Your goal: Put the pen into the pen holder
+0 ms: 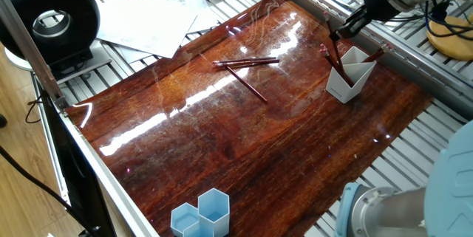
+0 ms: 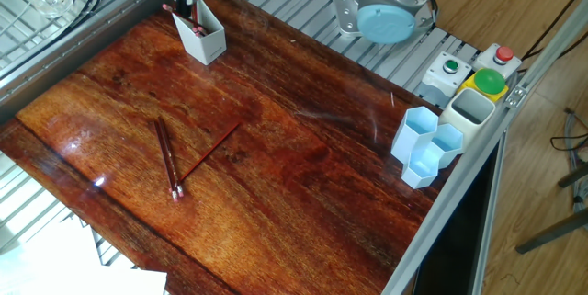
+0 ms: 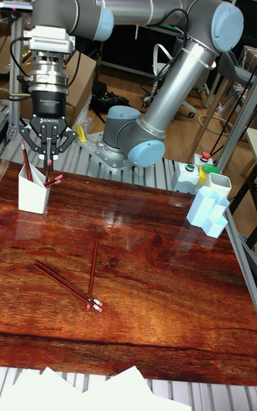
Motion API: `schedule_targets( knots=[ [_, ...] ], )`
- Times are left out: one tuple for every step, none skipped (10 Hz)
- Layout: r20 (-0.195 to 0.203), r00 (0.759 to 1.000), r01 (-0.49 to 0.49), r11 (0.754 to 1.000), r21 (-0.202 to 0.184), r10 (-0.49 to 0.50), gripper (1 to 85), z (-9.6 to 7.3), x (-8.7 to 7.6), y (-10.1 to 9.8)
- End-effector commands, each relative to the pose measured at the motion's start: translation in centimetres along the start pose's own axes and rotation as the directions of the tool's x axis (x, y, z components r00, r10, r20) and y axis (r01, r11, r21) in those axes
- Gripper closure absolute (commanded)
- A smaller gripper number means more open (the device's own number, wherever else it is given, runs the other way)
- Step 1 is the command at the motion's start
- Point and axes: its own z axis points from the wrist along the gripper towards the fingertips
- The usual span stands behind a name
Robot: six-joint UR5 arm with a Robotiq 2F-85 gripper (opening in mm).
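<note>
we judge the drop step nearly done: our gripper [image 3: 47, 158] hangs just above the holder [image 3: 33, 194], fingers still closed on a pen. a pen [image 3: 51, 181] leans in the holder with others, ends poking over the rim. three more pens [image 3: 91, 277] lie on the table [image 3: 157, 290]. next we would let go, lift clear and go for one of those.

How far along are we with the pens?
Done: a few pens stand in the holder. In hand: a pen, gripped between the fingers; the hand hangs closed just above the holder. Left: three pens lie on the table.
</note>
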Motion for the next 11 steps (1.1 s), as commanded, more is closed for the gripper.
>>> schedule_targets(
  knots=[
    [0.011, 1.000, -0.019, 1.000, 0.008, 0.019, 84.7, 0.2, 0.1, -0.1],
    [0.011, 1.000, -0.021, 1.000, 0.010, 0.021, 84.7, 0.3, 0.1, -0.1],
    [0.009, 1.000, -0.030, 0.999, 0.012, 0.030, 84.7, 0.4, 0.3, -0.1],
    [0.008, 0.999, -0.043, 0.999, 0.015, 0.042, 84.7, 0.6, 0.4, -0.1],
    [0.007, 0.999, -0.051, 0.999, 0.013, 0.051, 84.7, 0.8, 0.6, 0.0],
    [0.002, 0.998, -0.055, 0.998, 0.011, 0.055, 84.7, 0.9, 0.8, 0.1],
    [-0.007, 0.998, -0.060, 0.998, 0.005, 0.060, 84.7, 1.0, 1.0, 0.2],
    [-0.027, 0.997, -0.072, 0.997, 0.000, 0.072, 84.7, 1.1, 1.6, 0.5],
    [-0.057, 0.996, -0.075, 0.997, -0.001, 0.075, 83.7, 1.0, 2.3, 0.6],
    [-0.085, 0.994, -0.068, 0.998, -0.008, 0.068, 76.0, 0.8, 2.9, 0.9],
    [-0.111, 0.993, -0.051, 0.999, -0.006, 0.050, 65.0, 0.6, 3.5, 0.8]
  ],
)
